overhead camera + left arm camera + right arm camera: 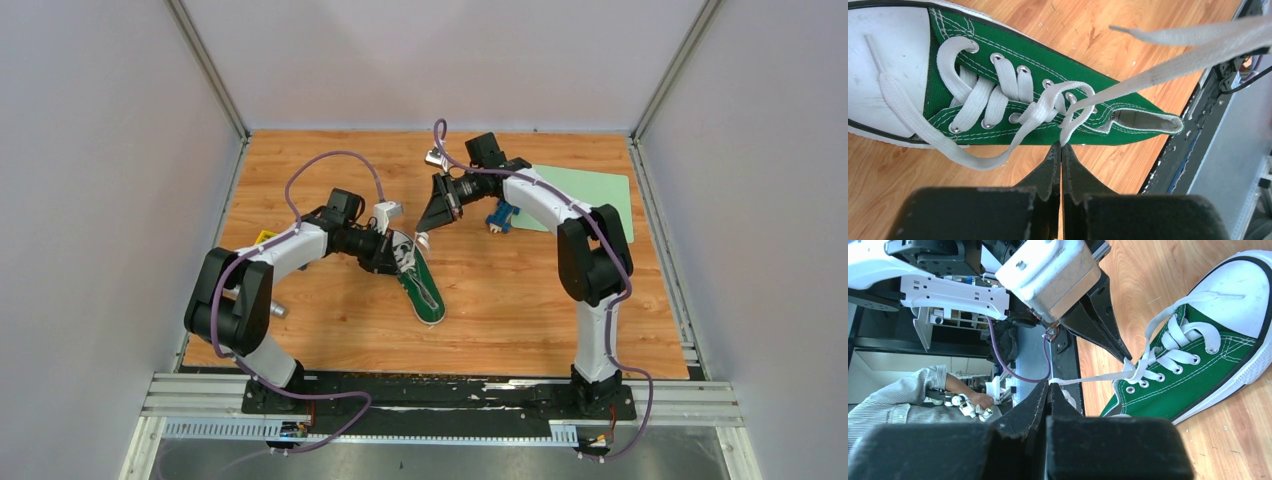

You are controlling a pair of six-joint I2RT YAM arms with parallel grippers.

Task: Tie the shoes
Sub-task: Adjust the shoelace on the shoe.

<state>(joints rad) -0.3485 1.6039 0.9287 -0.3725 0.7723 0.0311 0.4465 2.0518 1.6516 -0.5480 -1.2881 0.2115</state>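
The green shoe (428, 295) with a white toe cap lies on the wooden table (540, 310) between my two arms. In the left wrist view the shoe (1008, 47) lies crosswise, and my left gripper (1061, 146) is shut on a white lace right beside the top eyelets. A second lace (1168, 65) runs taut from the crossing, up and away to the right. In the right wrist view my right gripper (1049, 383) is shut on that taut lace (1093, 377), a short way off the shoe (1208, 375). From above, the left gripper (400, 258) is at the shoe and the right gripper (422, 230) hovers just behind it.
A pale green mat (585, 195) lies at the back right with a small blue object (500, 218) at its near corner. A yellow item (265, 238) peeks out behind the left arm. Grey walls enclose three sides; a metal rail (440, 400) runs along the near edge.
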